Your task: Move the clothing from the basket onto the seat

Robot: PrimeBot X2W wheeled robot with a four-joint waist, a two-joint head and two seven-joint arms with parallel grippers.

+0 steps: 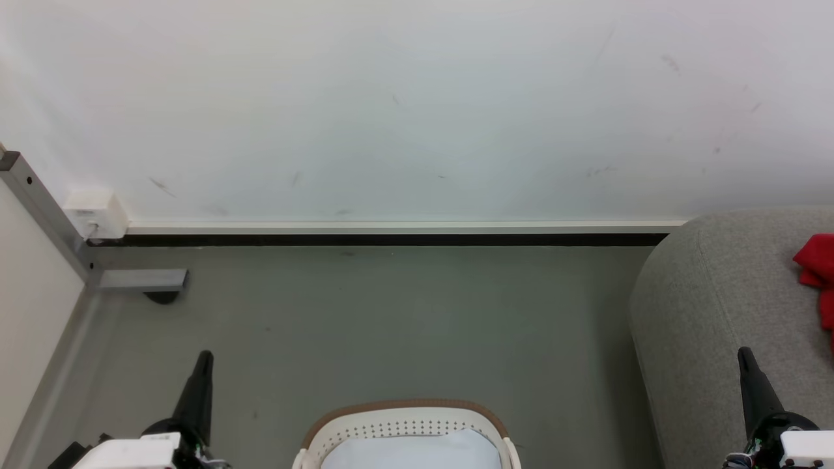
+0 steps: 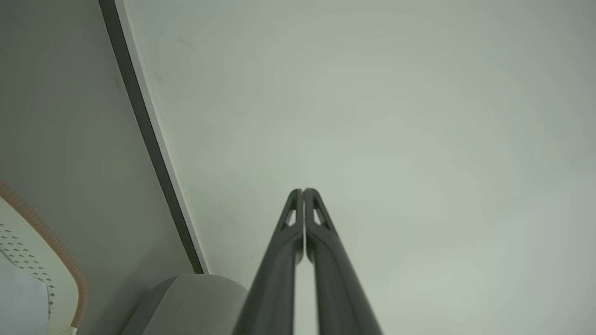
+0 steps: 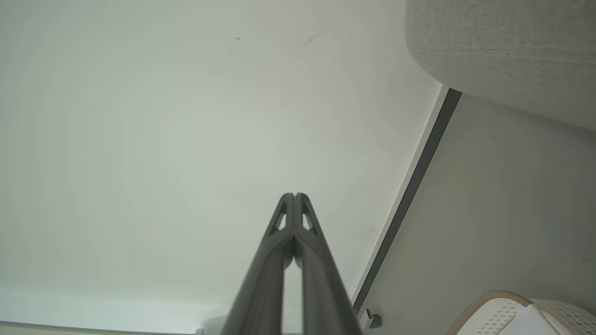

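My left end effector (image 1: pixel 203 359) and right end effector (image 1: pixel 745 357) are both pressed together, empty. Red clothing (image 1: pixel 818 267) lies on the seat (image 1: pixel 710 312), right of the basket (image 1: pixel 404 405). Soft, light, floppy, I'd judge; I'd pinch a bunched fold, not an edge.

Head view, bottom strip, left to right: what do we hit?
left hand → basket → right hand. The seat is skipped because it spans behind the last one.
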